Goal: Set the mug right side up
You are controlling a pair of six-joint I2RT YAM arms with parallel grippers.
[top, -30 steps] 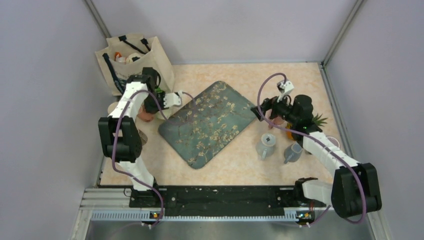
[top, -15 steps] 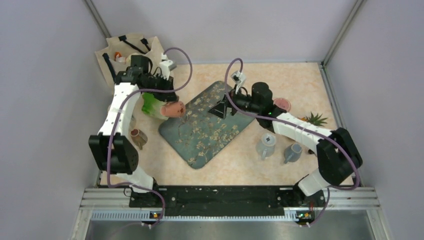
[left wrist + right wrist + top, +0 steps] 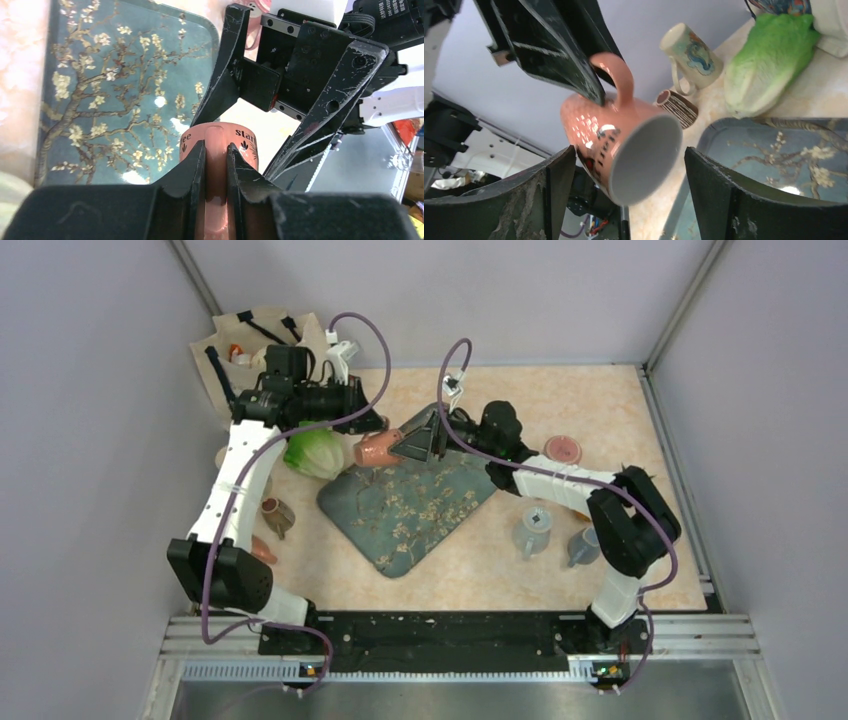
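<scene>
Top external view: the pink mug (image 3: 376, 450) is off the table, held in the air over the far left corner of the floral tray (image 3: 420, 512). It lies on its side, mouth toward the right arm. Left wrist view: the left gripper (image 3: 216, 156) is closed narrowly on the mug's handle, one finger on each side of the loop, with the lettered body below the fingers. Right wrist view: the handle points up, the open mouth faces the camera, and the right gripper (image 3: 628, 153) is spread wide with a finger on either side of the mug's rim. Contact between those fingers and the mug cannot be confirmed. Left arm: raised from its base along the left edge of the table, then bent, with the forearm running rightward in front of the tote bag (image 3: 232, 348) and the wrist aimed right. Right arm: folded back over its base, white forearm stretched leftward across the far end of the tray, wrist aimed at the mug. The two grippers face each other, nearly meeting. Just left of the mug a green lettuce (image 3: 312, 453) lies on the table beside the tray. A brown striped cup (image 3: 276, 516) lies nearer the left arm's base. Two grey mugs (image 3: 534, 530) stand right of the tray, well apart from the held mug.
</scene>
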